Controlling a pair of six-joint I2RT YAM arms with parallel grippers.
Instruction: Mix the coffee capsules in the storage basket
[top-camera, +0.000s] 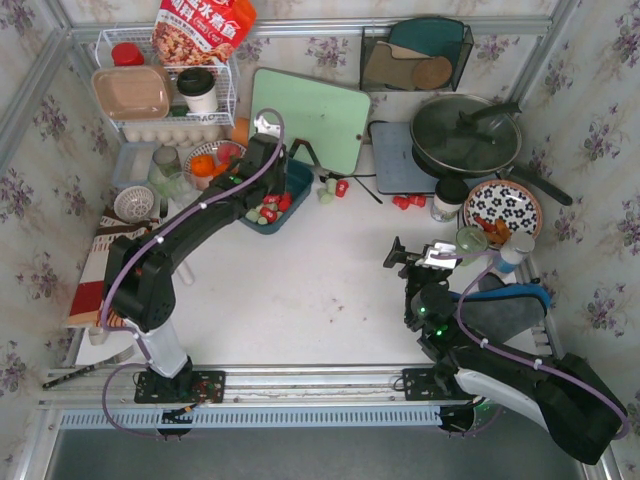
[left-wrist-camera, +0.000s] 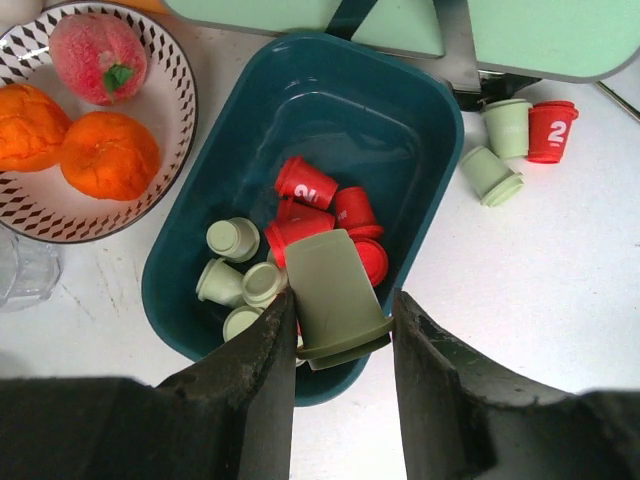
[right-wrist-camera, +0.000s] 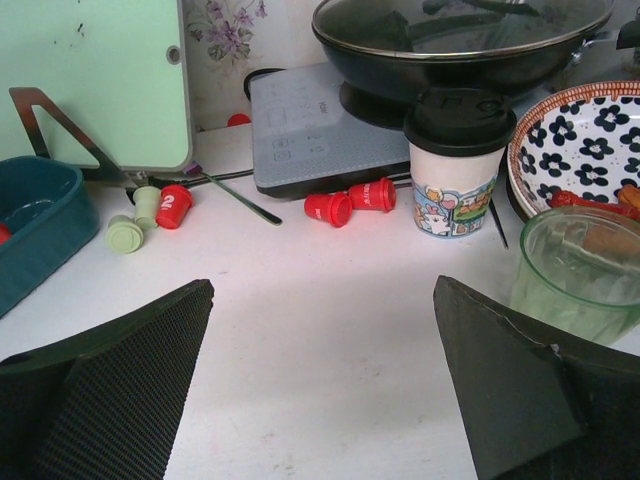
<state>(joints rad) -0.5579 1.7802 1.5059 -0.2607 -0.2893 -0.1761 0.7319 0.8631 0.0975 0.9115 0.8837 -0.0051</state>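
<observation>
Overhead, the left arm is being stretched across the bench (top-camera: 300, 300) to the storage basket (top-camera: 298, 180), which is sitting beside a pale green cutting board (top-camera: 310, 120). The left gripper (top-camera: 268, 200) is being held over the basket. The right gripper (top-camera: 408, 258) is being held wide open above bare bench, well apart from the basket.

From the left wrist, a pale green capsule (left-wrist-camera: 335, 295) is being gripped between the two fingers (left-wrist-camera: 250, 380), just above the coffee capsules (left-wrist-camera: 320, 215) lying in the basket. The red ones are bunched in the middle, with green ones to their left. Three loose capsules (left-wrist-camera: 507, 125), two green and one red, are lying on the bench near the basket's corner. A patterned plate (left-wrist-camera: 40, 215) of fruit is standing just beside the basket.

From the right wrist, nothing is being held between the spread gripper fingers. Two red capsules (right-wrist-camera: 350, 200) are lying on their sides near a lidded paper cup (right-wrist-camera: 455, 170).
</observation>
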